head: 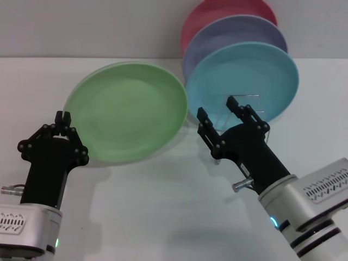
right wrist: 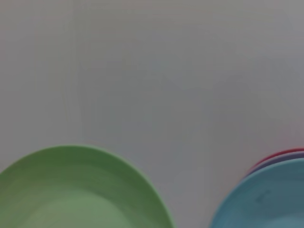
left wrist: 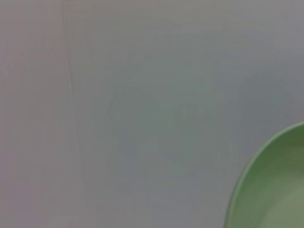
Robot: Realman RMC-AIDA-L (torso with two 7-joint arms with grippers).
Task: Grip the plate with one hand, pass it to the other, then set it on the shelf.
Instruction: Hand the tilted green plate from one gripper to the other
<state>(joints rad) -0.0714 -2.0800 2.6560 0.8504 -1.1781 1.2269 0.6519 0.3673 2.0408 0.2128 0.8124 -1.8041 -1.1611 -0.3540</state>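
The light green plate hangs tilted above the white table, with its shadow below it. My left gripper is shut on the plate's left rim. The plate's edge also shows in the left wrist view and in the right wrist view. My right gripper is open and empty, just right of the green plate's right edge and in front of the turquoise plate. The wire shelf shows only as thin silver loops behind the right gripper; most of it is hidden.
Three plates stand upright in the shelf: a turquoise-blue plate in front, a lavender plate behind it and a pink plate at the back. The white table reaches to a pale wall.
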